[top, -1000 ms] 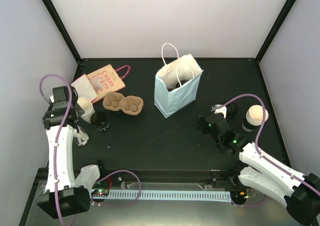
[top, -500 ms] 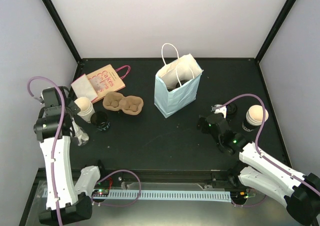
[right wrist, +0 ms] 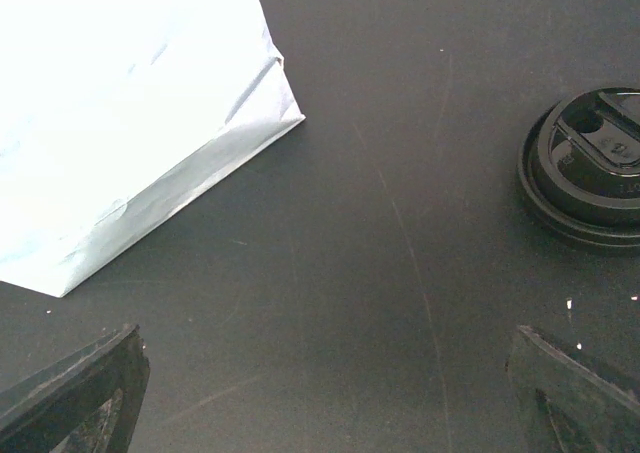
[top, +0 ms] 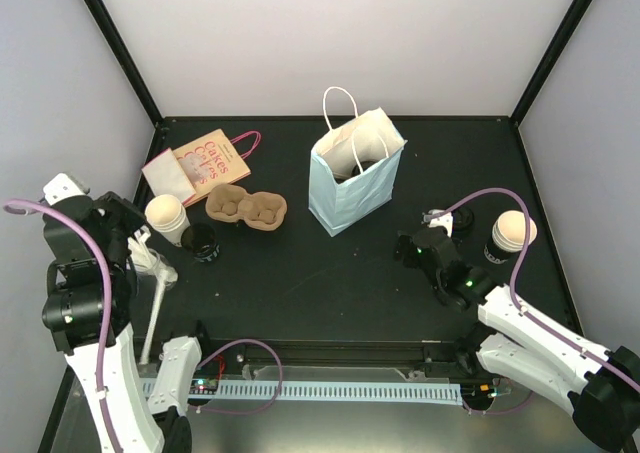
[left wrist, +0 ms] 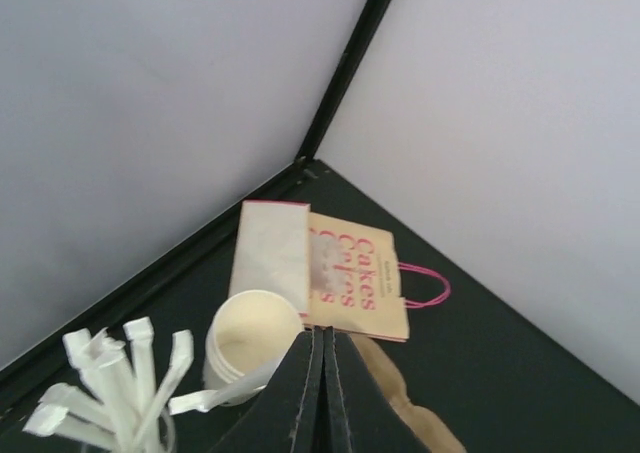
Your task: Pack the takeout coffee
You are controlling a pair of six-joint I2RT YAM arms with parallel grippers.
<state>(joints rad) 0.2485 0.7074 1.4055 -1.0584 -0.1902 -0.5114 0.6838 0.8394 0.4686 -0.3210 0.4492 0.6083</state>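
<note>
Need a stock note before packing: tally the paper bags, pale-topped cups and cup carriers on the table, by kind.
Paper bags: 2, the blue bag and the Cakes bag
Pale-topped cups: 2, the left cup and the right cup
Cup carrier: 1
Total: 5

The left arm point(top: 88, 273) has swung back and outward to the left, lifting away from the cream-lidded cup point(top: 165, 213), which now stands fully uncovered. The closed left gripper point(left wrist: 322, 338) now looks down on that cup from farther off.
</note>
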